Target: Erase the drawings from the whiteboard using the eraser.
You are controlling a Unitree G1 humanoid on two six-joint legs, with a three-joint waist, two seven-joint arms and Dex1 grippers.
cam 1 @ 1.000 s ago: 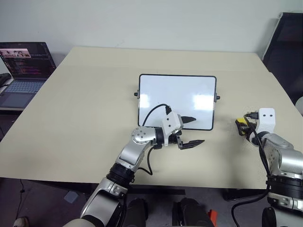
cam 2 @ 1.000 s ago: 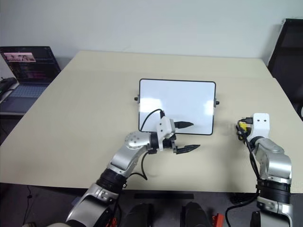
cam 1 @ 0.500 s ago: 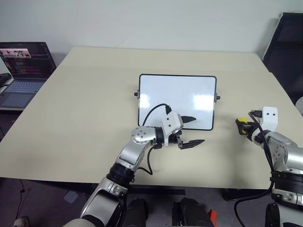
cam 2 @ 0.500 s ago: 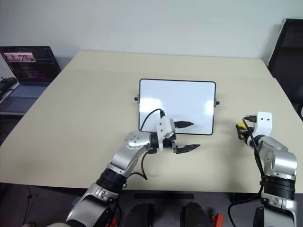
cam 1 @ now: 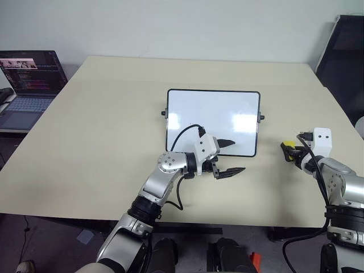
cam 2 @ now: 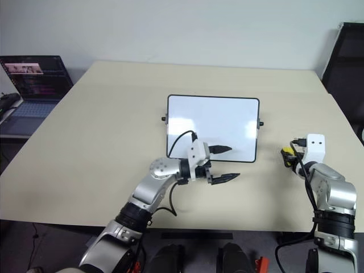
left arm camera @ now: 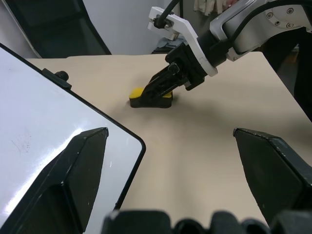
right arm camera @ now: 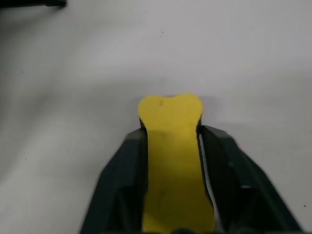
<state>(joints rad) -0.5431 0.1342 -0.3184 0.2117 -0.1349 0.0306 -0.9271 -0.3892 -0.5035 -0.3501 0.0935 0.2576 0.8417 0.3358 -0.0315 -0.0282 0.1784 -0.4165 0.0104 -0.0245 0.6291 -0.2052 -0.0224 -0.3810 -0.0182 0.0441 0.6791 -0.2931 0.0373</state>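
- Wide pale counter [cam 1: 102, 125], and nothing on it has shifted in the last second. Beyond its left edge a laptop [cam 1: 28, 79] sits lit on a separate desk, out of play.
- The whiteboard [cam 1: 213, 114] stands tilted up mid-counter, long side facing the robot. From the head views it reads clean, with none of the drawings showing as dark marks, so the wiping looks finished to me.
- The left gripper [cam 1: 238, 156] hovers just over the board's near edge, pointing across toward the right edge of the counter. Its fingers [left arm camera: 73, 170] are spread wide and empty, touching nothing, same as a second ago.
- Here's the change. The right gripper [right arm camera: 171, 141], down by the counter's right edge, has just slackened. Its fingers [right arm camera: 122, 170] were clenched and now stand a little apart, bracketing the block, with a thin pale sliver showing along one side. Released, I'd say, but barely.
- The eraser [left arm camera: 139, 91], yellow top and dark base, rests on the counter near that right edge, well apart from the board. That reads as being put down, not picked up.
- Smallest of all is a faint smudge [left arm camera: 22, 144] on the white surface in the left wrist view. It may be residue, but it's too pale to call.
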